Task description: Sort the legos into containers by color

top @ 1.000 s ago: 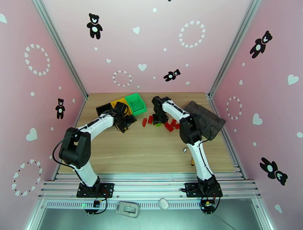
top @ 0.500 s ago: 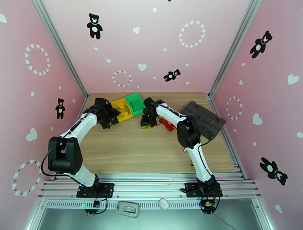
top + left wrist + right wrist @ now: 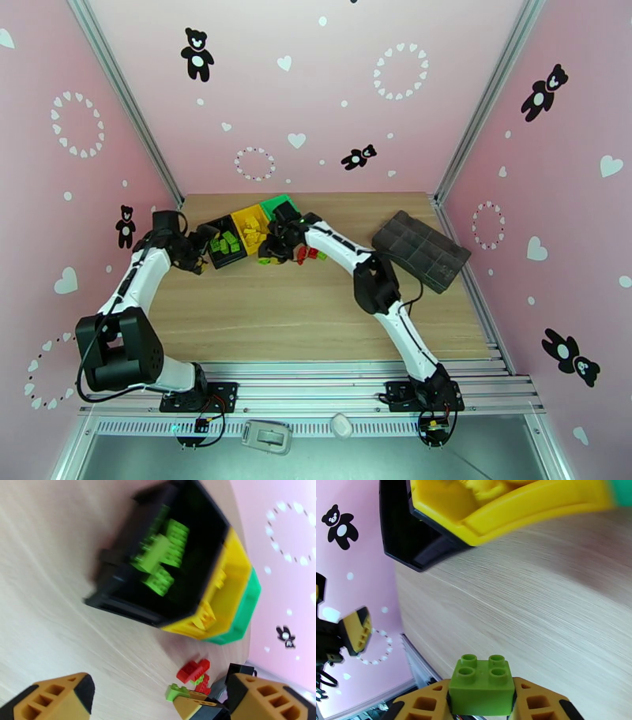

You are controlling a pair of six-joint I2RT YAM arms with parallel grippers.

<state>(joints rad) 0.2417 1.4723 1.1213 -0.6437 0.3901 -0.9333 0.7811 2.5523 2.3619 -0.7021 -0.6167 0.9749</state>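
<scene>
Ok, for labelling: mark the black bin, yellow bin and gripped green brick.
black bin [image 3: 118, 598], left wrist view, near wall.
yellow bin [image 3: 537, 507], right wrist view, front wall.
green brick [image 3: 482, 695], right wrist view, front face.

The near half of the wooden table lies bare, with wide room between the arms. At the far left the black bin, yellow bin and green bin stand joined. The left gripper is beside the black one and the right gripper in front of the yellow, with red legos just beside it. A dark compartment tray fills the far right
</scene>
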